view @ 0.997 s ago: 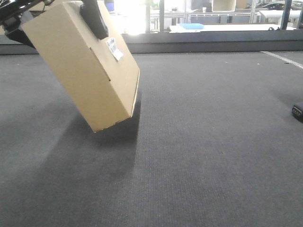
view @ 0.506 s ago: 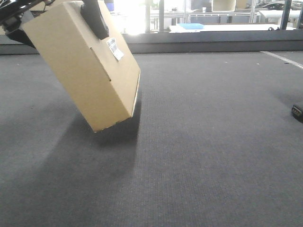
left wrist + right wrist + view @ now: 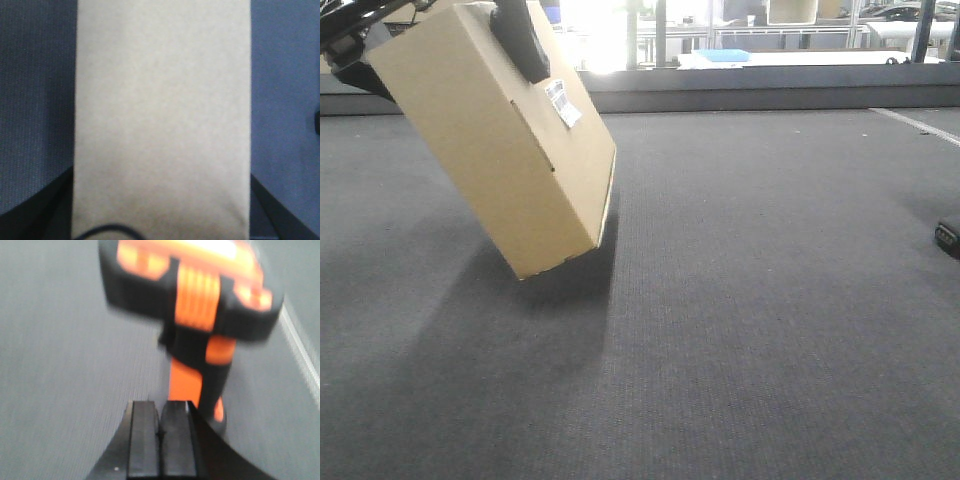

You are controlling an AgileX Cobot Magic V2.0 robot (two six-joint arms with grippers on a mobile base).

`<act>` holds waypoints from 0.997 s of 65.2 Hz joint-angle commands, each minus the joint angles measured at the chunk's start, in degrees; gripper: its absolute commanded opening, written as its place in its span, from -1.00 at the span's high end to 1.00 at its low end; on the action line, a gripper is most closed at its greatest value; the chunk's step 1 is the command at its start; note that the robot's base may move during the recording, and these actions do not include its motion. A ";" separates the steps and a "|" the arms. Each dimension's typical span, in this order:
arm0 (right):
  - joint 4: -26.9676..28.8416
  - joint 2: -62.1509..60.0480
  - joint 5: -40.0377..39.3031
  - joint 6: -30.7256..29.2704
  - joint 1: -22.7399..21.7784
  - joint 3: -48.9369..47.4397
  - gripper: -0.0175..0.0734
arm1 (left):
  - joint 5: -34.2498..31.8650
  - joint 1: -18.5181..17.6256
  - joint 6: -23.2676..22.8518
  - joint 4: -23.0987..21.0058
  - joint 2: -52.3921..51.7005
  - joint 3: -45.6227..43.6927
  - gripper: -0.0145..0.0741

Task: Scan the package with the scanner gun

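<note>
The package (image 3: 500,150) is held tilted over the grey surface (image 3: 770,330), clamped in the left end effector (image 3: 161,200). Its white label (image 3: 561,103) is shown only frontally. The scanner gun (image 3: 192,305) is shown most fully by the right wrist, just beyond the right end effector (image 3: 160,412), whose pads are pressed together. The package's tilt is unchanged from earlier.

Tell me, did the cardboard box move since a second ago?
No. The package hangs tilted in the same place. Its white label crosses the dark window ledge at the same spot as before.
</note>
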 commanded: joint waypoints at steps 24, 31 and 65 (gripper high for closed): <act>0.20 11.83 -31.65 9.89 -0.21 8.24 0.97 | -3.26 -0.33 -0.07 0.47 -0.22 -0.04 0.92; 0.28 13.18 -32.22 10.13 -0.21 8.24 0.97 | -3.75 -0.33 -0.07 0.91 -0.22 -0.04 0.92; 4.64 20.81 -40.29 11.18 -0.21 8.24 -0.31 | -4.19 -0.33 -0.07 1.28 -0.22 -0.04 0.92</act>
